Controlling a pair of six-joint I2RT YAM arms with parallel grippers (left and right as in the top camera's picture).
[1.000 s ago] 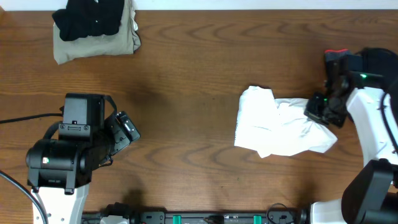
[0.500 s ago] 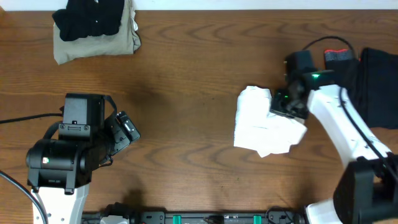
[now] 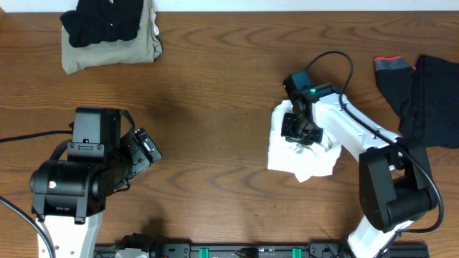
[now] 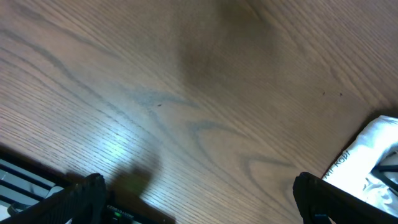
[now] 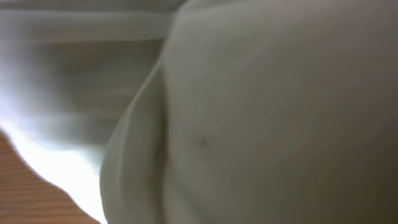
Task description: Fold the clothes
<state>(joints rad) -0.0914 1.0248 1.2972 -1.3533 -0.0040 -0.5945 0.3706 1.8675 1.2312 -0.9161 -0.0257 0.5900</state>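
Swung left since a second ago with the right gripper [image 3: 297, 129], dragging the white shirt's [image 3: 305, 163] right half over its left, presumably to lay a fold. Cannot tell whether parted or clamped: wrist view filled with blurred cloth. Rests on the shirt's far-left part, with the cloth bunched beneath, right of centre on the table [image 3: 215, 93]. Holds the left gripper [image 3: 143, 150] wide and empty, near left.

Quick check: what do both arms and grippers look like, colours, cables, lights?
Both arms have white links with black joint housings. The left arm carries a bulky black block, a small green light and a trailing black cable; the left gripper is black. The right arm shows a green light near its wrist and a looping black cable; the right gripper is black too.
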